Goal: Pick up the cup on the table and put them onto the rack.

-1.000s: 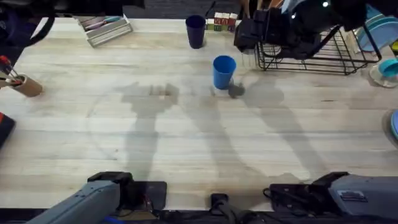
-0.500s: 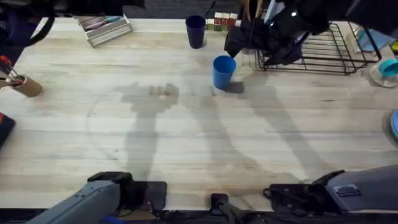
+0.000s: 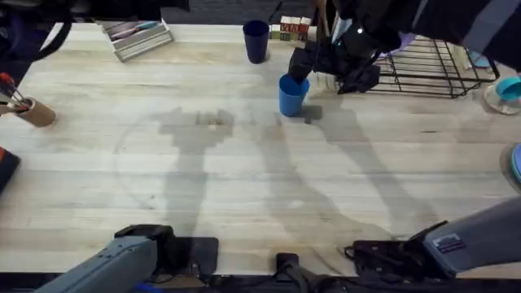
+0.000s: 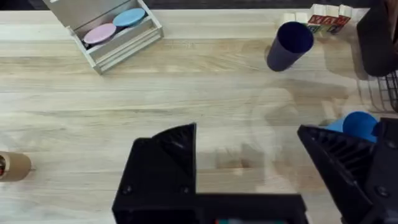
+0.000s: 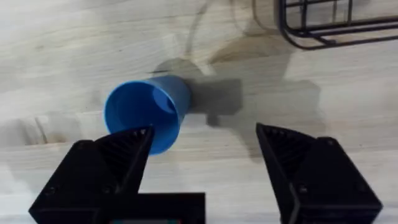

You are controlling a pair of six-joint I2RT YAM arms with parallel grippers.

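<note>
The right gripper (image 5: 202,165) hangs with its fingers spread wide and nothing between them, some way above the tabletop (image 3: 244,179). The bright blue cup (image 5: 146,118) stands upright and open-mouthed just beside the gripper's one finger, its rim overlapping that finger's tip in the right wrist view and not yet between the two. In the overhead view the same gripper (image 3: 326,69) sits close against the cup (image 3: 293,94), with the rack (image 3: 431,65) to its right.

The step in hand looks like the approach to the grasp. The next move calls for a shift sideways and down to bring the cup's wall between the fingers, then a closing squeeze before any lift toward the rack. A dark navy cup (image 3: 256,41) stands farther off, beyond the blue one.

The left gripper (image 4: 249,168) is also open and empty, well away from both cups.
</note>
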